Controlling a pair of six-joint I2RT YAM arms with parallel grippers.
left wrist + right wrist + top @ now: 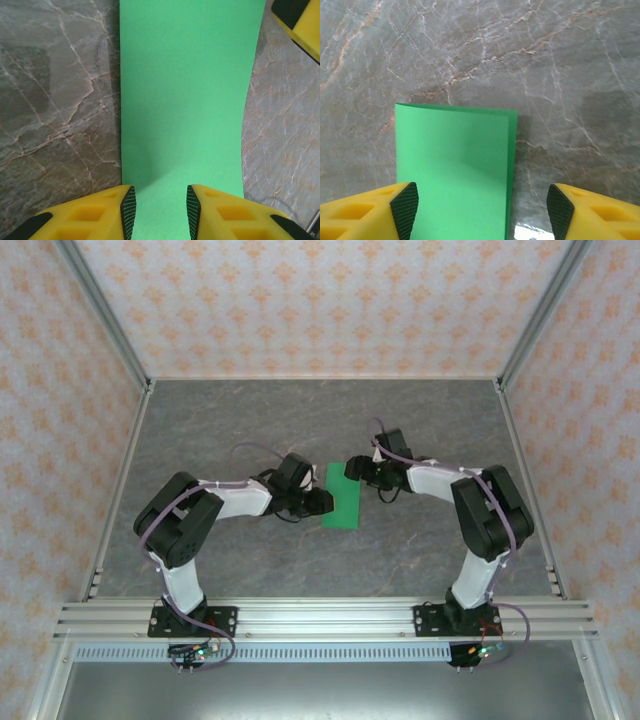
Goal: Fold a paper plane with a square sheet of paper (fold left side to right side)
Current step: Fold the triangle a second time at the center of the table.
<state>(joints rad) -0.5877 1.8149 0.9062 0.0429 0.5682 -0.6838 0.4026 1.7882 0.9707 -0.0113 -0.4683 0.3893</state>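
Paper [452,170] shows doubled layers from right wrist.

The left arm [185,525] and right arm [490,510] are wearing glossy black joint housings joined by white tubular links, with thin purple cables [252,448] running along them. The left gripper [158,210] and right gripper [482,210] are showing chunky yellow plastic fingers [90,215] tipped with black cross-hatched pads [405,207].
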